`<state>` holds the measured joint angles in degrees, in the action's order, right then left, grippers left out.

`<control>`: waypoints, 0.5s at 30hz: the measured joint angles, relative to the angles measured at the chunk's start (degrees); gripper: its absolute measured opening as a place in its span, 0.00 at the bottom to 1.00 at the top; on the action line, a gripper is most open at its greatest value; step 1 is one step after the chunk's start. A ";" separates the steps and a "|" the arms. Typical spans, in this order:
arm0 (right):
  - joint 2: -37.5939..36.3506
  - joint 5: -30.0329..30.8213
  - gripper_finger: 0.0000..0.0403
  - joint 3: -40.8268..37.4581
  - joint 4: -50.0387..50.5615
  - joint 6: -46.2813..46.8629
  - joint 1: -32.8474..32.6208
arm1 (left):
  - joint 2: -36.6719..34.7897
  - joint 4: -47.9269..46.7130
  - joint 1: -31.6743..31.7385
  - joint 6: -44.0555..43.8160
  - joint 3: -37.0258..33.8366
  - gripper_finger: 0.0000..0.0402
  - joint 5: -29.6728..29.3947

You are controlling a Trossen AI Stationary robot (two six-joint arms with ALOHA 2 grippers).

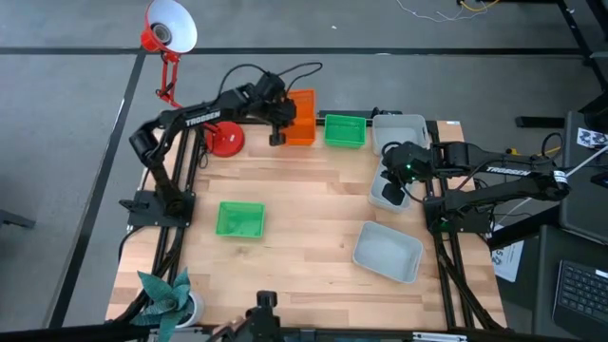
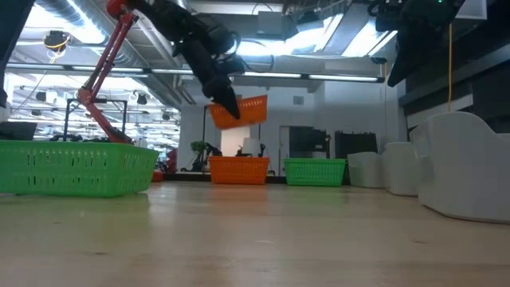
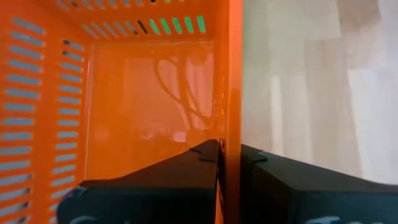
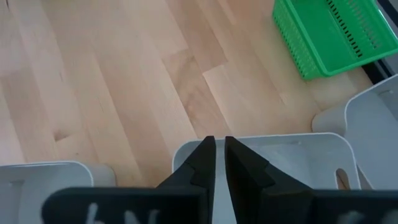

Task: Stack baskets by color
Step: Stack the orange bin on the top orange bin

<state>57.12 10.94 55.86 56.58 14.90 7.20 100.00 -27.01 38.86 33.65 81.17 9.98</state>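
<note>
My left gripper (image 1: 276, 133) is shut on an orange basket (image 2: 243, 110) and holds it in the air over a second orange basket (image 2: 239, 170) that rests on its bottom at the table's far edge. A green basket (image 1: 344, 130) stands right of them. Another green basket (image 1: 239, 218) sits at the near left. My right gripper (image 1: 392, 185) is shut and empty, in the air above a grey basket (image 1: 385, 197) at the right. A second grey basket (image 1: 399, 128) stands at the far right, and a third (image 1: 388, 252) at the near right. My left gripper pinches one side wall (image 3: 234, 118) of the orange basket at its rim, one finger inside (image 3: 202, 158) and one outside. The basket hangs tilted, clear of the table and of the orange basket below. My right gripper hovers well above the grey basket, slanting down, touching nothing. This basket stands on the table.
A red desk lamp stands with its round base (image 1: 226, 140) just left of the orange baskets and its head (image 1: 169, 27) beyond the far edge. A teal plant-like ornament (image 1: 166, 294) sits at the near left corner. Bare wood (image 1: 304, 209) lies in the middle.
</note>
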 joint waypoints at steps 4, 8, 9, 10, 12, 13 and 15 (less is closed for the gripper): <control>0.00 0.00 0.09 0.00 -0.04 0.48 0.00 | 3.59 -0.37 -0.36 -1.02 0.01 0.00 -1.01; 0.00 0.00 0.09 0.00 -0.02 1.21 0.00 | 6.01 1.50 -0.41 -1.65 -0.08 0.00 -1.56; 0.00 0.00 0.09 0.00 -0.04 1.20 0.00 | 6.22 2.00 -0.43 -1.86 0.04 0.00 -1.51; 0.00 0.00 0.09 0.00 -0.03 1.20 0.00 | 6.48 2.06 -0.43 -1.95 0.09 0.00 -1.51; 0.00 0.00 0.09 0.00 -0.02 1.17 0.00 | 6.90 1.17 -0.41 -2.03 -0.01 0.00 -1.50; 0.00 0.00 0.09 0.00 -0.02 1.17 0.00 | 6.92 0.58 -0.41 -2.03 -0.02 0.00 -1.51; 0.00 0.00 0.09 0.00 -0.02 1.11 0.00 | 6.87 0.47 -0.58 -1.96 0.00 0.00 -1.52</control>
<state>57.12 10.94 55.86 56.55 16.02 7.20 106.87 -26.54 38.29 31.69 81.17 8.46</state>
